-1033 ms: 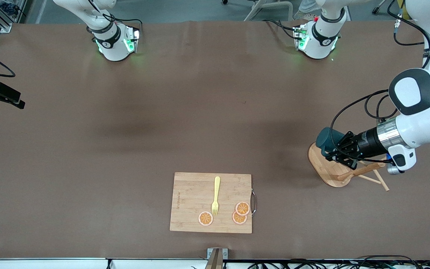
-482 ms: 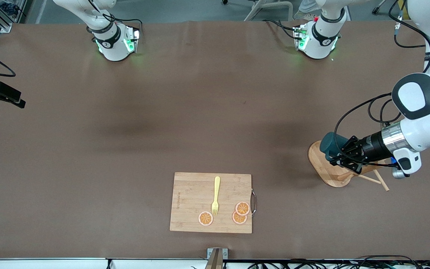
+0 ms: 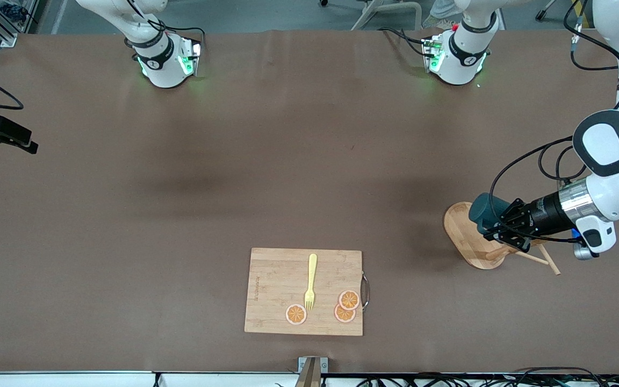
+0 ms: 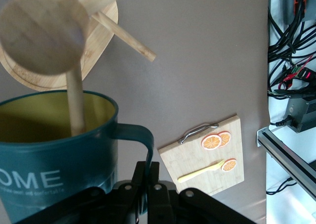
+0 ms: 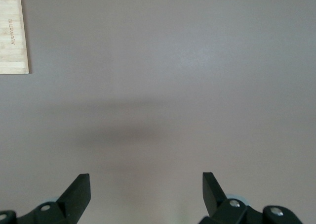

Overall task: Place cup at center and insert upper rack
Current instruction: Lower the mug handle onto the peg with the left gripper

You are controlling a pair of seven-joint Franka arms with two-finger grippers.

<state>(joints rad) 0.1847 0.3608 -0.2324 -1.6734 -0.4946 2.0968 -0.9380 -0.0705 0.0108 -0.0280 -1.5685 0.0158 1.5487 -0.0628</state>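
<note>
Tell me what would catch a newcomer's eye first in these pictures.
The left gripper, shut on the handle of a teal mug over a bamboo mug tree at the left arm's end of the table. Nearer the front camera lies a cutting board with a yellow fork and orange slices. The right gripper waits open over bare table.

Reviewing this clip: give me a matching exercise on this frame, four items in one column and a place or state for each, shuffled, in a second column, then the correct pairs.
Items
1. cup
2. fork
3. right gripper
4. mug tree

Places or states
A. lying on the cutting board, between orange slices
B. standing at the left arm's end of the table
C. open, holding nothing, over bare table
D. held by its handle in the shut left gripper, a peg poking into its mouth

Pairs: 1-D, 2-A, 3-C, 4-B
</note>
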